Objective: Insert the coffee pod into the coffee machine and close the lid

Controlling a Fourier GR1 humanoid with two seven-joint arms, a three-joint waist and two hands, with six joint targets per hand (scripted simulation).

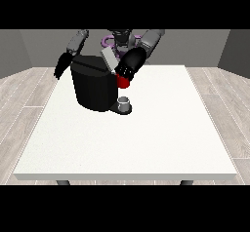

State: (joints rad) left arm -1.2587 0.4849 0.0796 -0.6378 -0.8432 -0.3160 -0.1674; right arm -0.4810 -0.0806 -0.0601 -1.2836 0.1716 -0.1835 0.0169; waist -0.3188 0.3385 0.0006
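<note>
The machine (93,87) sits at the tabletop's (127,143) 11 o'clock, lid (109,59) raised. The hand at the view's right (129,66) hovers by the lid; whether its fingers hold anything I cannot tell. The other hand (61,65) hangs relaxed. A grey thing (125,102) stands at the machine's 4 o'clock. The lid looks stiff, probably light; push its top edge.

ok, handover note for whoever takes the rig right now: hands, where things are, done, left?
Hand at the view's right: at the coffee machine top, by the raised grey lid; whether it holds anything cannot be told.
Hand at the view's left: hanging beside the machine, fingers straight, touching nothing.
Whether the red pod at the machine is in that first hand cannot be told. A grey thing stands on the machine's base; it is not the pod.
Done: lid is up. Left: put the pod in, close the lid.
</note>
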